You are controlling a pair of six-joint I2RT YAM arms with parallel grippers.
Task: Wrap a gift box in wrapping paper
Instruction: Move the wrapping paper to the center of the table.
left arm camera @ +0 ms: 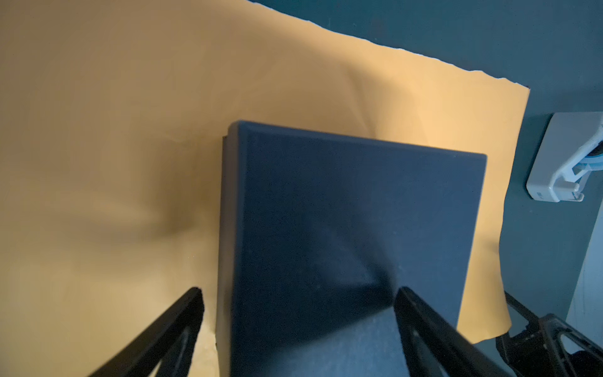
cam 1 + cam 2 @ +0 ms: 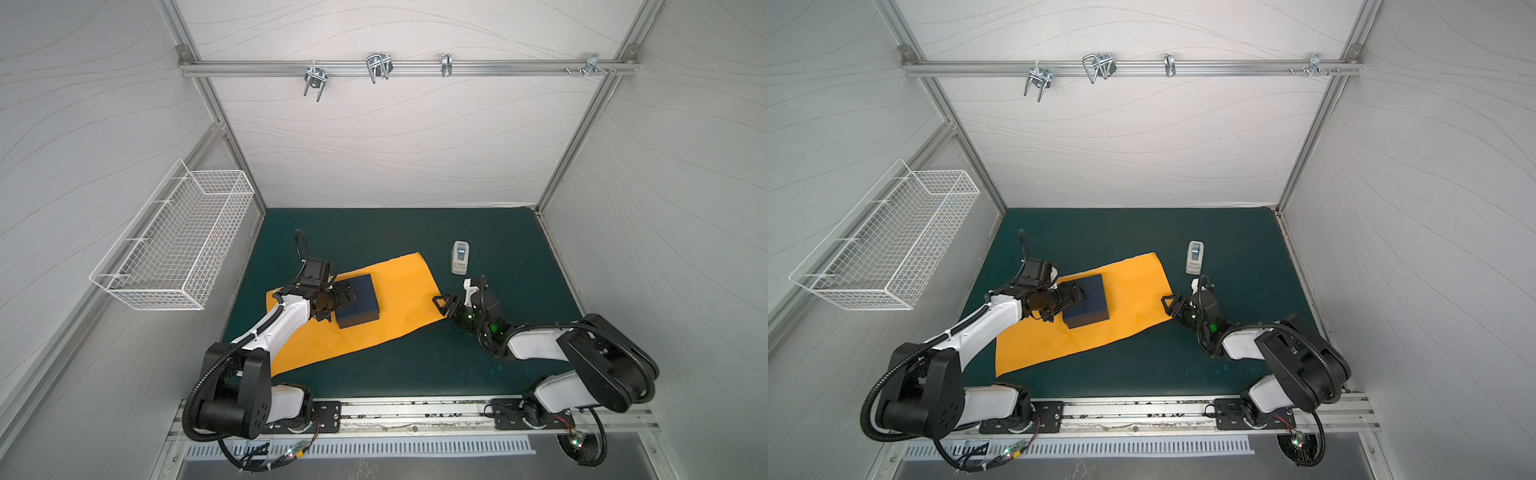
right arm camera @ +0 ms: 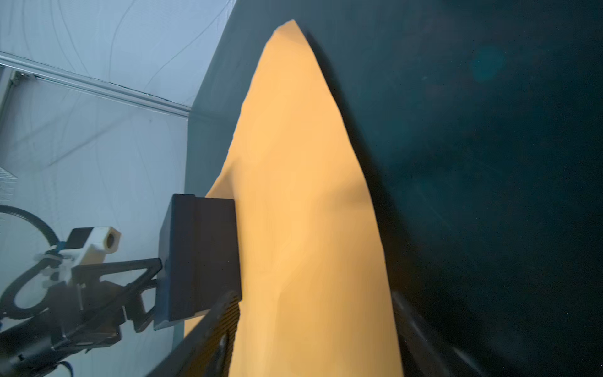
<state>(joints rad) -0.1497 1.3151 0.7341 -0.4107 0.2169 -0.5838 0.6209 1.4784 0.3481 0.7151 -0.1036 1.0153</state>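
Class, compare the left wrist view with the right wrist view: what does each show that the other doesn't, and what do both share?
Only the left wrist view: the white tape dispenser and the gift box's top face. Only the right wrist view: the box's side with its lid seam, and a metal rail. Both: the box resting on the orange wrapping paper, over the dark green mat.

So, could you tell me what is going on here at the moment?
The gift box sits on the unfolded wrapping paper on the green mat. The left claw is open over the box's edge, not gripping it. The right claw is open around the paper's right-hand edge. A tape dispenser stands apart, untouched.
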